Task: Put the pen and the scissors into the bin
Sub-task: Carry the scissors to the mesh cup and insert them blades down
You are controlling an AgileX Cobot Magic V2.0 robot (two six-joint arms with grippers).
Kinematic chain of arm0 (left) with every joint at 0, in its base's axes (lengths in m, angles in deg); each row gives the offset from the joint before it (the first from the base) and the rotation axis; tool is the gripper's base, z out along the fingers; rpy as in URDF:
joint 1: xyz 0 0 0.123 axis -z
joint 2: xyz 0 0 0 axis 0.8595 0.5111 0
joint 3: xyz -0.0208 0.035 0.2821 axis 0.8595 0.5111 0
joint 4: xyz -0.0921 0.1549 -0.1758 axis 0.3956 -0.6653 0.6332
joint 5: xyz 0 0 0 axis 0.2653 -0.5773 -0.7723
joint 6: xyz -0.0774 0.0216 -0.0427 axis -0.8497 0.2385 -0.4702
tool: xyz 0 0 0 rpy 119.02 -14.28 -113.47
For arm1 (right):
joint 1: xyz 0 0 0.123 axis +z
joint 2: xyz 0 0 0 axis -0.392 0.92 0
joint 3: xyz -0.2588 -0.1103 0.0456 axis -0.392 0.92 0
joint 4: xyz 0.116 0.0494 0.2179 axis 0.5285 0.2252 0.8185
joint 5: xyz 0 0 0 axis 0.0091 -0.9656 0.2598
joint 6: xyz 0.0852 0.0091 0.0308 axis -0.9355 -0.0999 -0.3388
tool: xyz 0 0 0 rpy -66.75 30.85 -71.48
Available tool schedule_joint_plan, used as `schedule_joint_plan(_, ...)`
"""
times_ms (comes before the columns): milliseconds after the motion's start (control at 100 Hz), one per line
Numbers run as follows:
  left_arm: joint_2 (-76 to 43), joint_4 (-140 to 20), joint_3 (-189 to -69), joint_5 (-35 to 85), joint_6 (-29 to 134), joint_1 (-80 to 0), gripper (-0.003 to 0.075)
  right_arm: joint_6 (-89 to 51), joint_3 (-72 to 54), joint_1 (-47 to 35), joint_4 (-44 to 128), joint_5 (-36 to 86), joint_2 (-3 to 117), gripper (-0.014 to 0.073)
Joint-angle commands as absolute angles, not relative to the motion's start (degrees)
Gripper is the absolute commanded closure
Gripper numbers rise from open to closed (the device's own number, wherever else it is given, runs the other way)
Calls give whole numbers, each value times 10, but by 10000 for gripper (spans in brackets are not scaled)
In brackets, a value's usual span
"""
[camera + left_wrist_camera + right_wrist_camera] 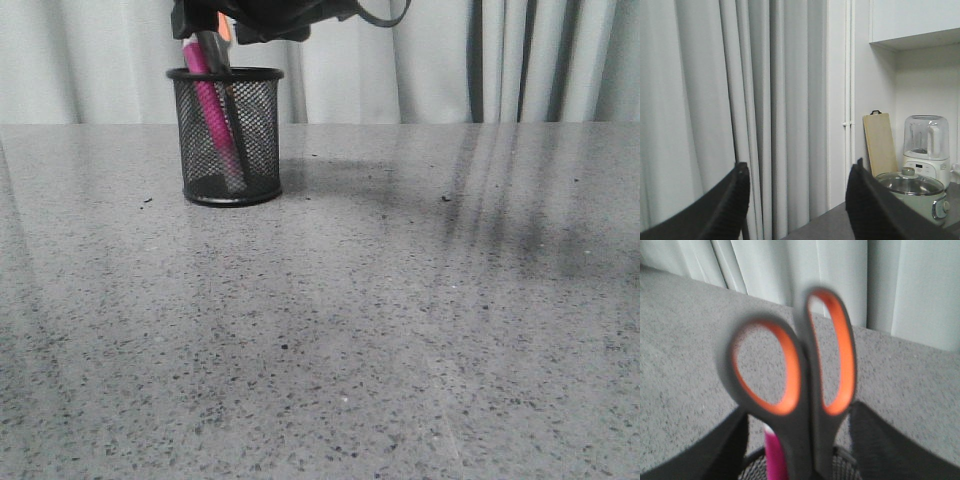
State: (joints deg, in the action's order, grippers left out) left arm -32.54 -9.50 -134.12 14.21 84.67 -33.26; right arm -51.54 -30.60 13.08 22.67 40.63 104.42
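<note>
The bin [262, 140], a black mesh cup, stands left of the table's centre, near the back edge. The pink pen [212, 105] leans inside it. The scissors [218, 55] stand blades down in the bin, handles above the rim. In the right wrist view the scissors' orange-lined loops [810, 410] are blurred, with the pen [775, 455] and the bin's rim [842, 460] below. My right gripper [798, 410] is open around the handles, with gaps on both sides; in the front view it [235, 25] hangs just over the bin. My left gripper [797, 170] is open and empty, facing the curtain.
A grey curtain [440, 60] hangs behind the speckled table [380, 330]. The left wrist view shows a wooden cutting board [881, 142], a blender [926, 145] and a lidded pot [912, 192] on a counter.
</note>
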Motion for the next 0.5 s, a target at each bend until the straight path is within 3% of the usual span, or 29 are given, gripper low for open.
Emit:
schedule_joint_plan(0, -337, -98, -1350, 162, 830, -332, 390, -509, -324, 131, 221, 405, 978, 106)
schedule_joint_plan(80, -360, -141, -1329, 206, 782, -333, 499, -509, -324, 131, 219, 339, 937, 124)
schedule_joint_plan(130, -379, -174, -1307, 232, 758, -333, 584, -508, -323, 131, 206, 297, 904, 195)
schedule_joint_plan(220, -427, -225, -1250, 265, 739, -333, 741, -496, -298, 136, 158, 243, 828, 494)
schedule_joint_plan(270, -458, -244, -1212, 275, 739, -333, 739, -489, -261, 143, 142, 225, 778, 676)
schedule_joint_plan(490, -615, -256, -1019, 295, 739, -333, 739, -478, -16, 159, 131, 168, 485, 664)
